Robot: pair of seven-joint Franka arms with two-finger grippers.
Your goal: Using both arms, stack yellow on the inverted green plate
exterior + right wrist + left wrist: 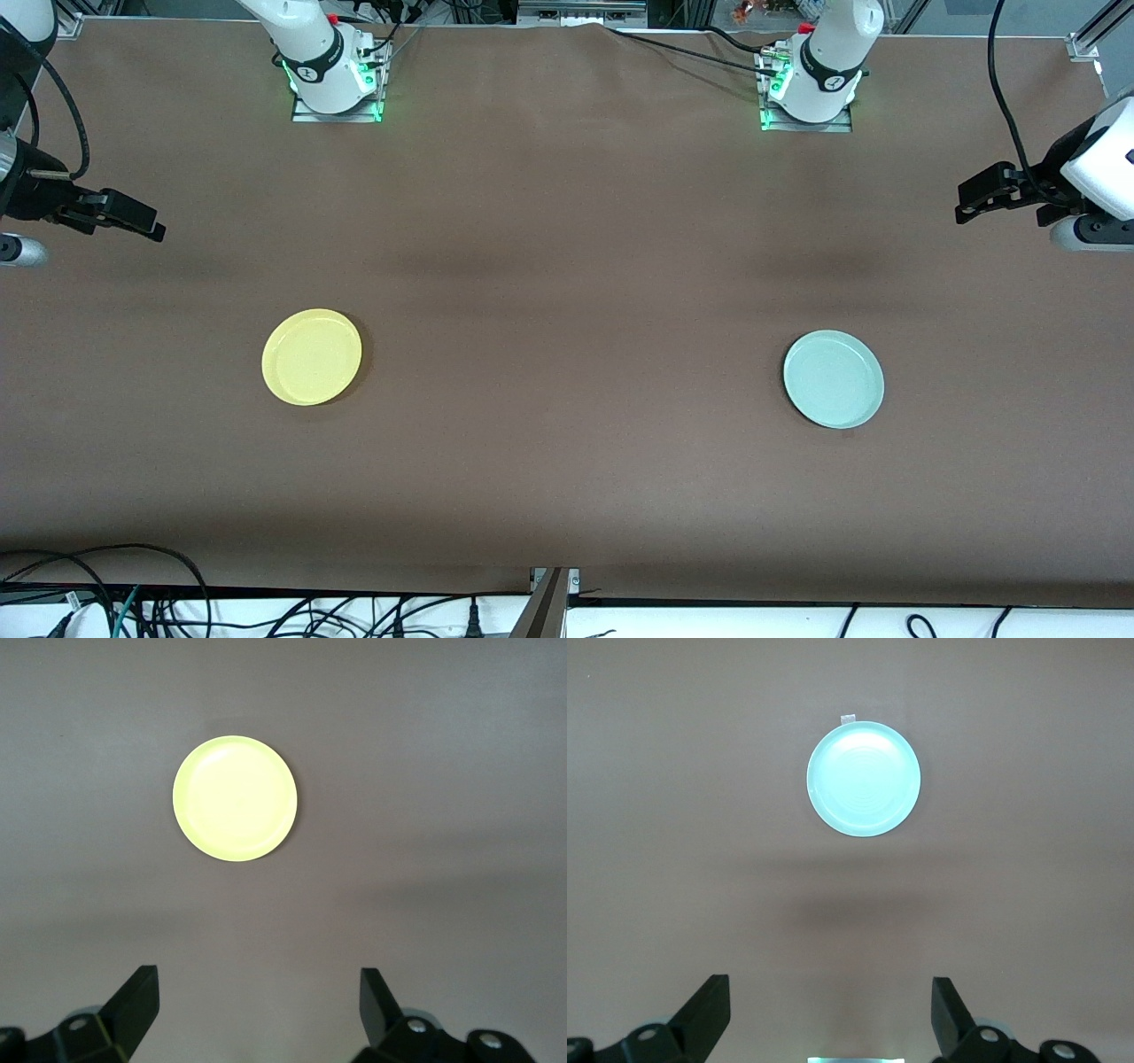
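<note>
The yellow plate (311, 356) lies rim up on the brown table toward the right arm's end; it also shows in the right wrist view (235, 798). The green plate (833, 378) lies hollow side down toward the left arm's end; it also shows in the left wrist view (864, 778). My right gripper (152, 223) is open and empty, raised over the table's edge at its own end, well apart from the yellow plate; its jaws frame bare cloth (258, 973). My left gripper (964, 200) is open and empty, raised over its end, well apart from the green plate (829, 983).
The two arm bases (335, 84) (808, 97) stand along the table edge farthest from the front camera. Black cables (133, 602) lie below the edge nearest the front camera. A small white tab (849, 718) sticks out at the green plate's rim. Brown cloth (567, 354) lies between the plates.
</note>
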